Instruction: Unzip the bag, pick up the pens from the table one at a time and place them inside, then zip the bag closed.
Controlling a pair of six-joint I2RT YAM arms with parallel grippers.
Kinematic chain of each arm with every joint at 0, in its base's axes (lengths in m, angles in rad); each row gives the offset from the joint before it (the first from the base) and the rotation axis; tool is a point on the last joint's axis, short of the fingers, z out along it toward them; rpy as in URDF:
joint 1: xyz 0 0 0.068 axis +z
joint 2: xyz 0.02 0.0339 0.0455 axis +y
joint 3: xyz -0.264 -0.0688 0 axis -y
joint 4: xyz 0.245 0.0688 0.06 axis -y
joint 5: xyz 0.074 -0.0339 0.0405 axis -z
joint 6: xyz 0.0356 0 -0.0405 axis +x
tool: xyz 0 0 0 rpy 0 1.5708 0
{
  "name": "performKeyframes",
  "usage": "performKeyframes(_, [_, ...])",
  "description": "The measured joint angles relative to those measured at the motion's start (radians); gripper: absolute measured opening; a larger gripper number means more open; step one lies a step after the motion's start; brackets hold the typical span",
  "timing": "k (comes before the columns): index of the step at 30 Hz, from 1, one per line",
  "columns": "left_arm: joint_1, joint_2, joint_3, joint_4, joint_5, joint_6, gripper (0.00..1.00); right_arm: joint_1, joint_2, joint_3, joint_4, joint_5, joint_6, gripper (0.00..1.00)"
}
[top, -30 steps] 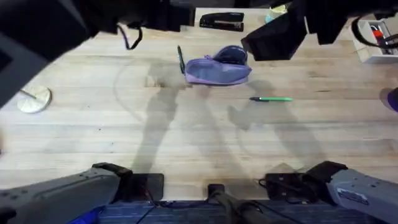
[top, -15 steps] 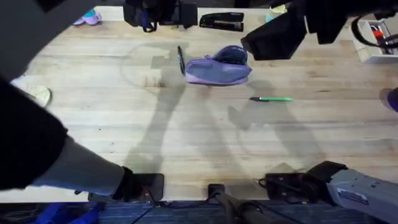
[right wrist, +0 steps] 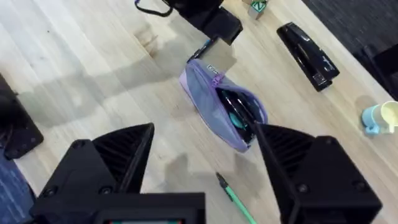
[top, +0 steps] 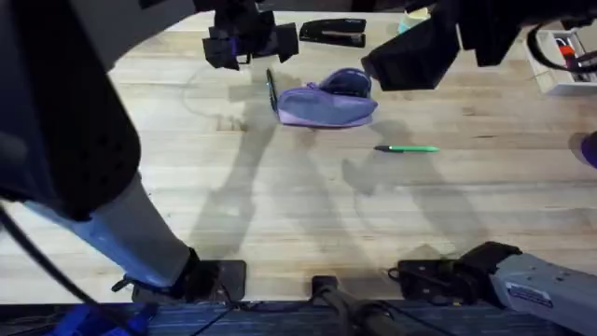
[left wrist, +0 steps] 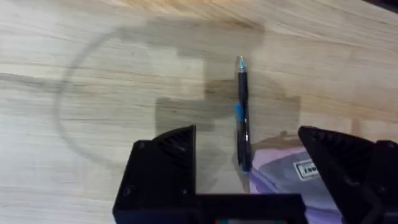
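The lavender bag lies at the far middle of the table, its zipper open on a dark inside. A dark pen rests on the wood against the bag's left end. A green pen lies alone, nearer and to the right of the bag. My left gripper is coming down open above the dark pen, one finger on each side, nothing held. My right gripper hangs open high over the bag's right side, holding nothing.
A black stapler sits behind the bag near the far edge. A white box with markers stands at the far right. A small cup is near the stapler. Bare wood stretches across the near half.
My left arm swung in from the left and its gripper is still coming down toward the dark pen. The right arm, bag and both pens stayed put.
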Motion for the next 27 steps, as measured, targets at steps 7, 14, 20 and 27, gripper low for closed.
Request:
performKeyframes(7, [-0.001,0.076,0.001,0.002,0.000,-0.022,0.995,0.000,0.000,0.000,-0.001,0.000,0.002,0.997])
performKeyframes(14, [-0.051,0.139,0.001,0.066,-0.049,-0.029,0.999,0.000,0.000,0.000,-0.002,0.000,0.002,0.997])
performKeyframes(20, [-0.051,0.154,0.002,0.081,-0.055,-0.029,0.999,0.000,0.000,0.000,-0.006,0.000,0.002,0.997])
performKeyframes(27, [-0.051,0.193,0.016,0.075,-0.030,-0.036,0.969,0.000,0.000,0.000,-0.006,0.000,0.002,0.997])
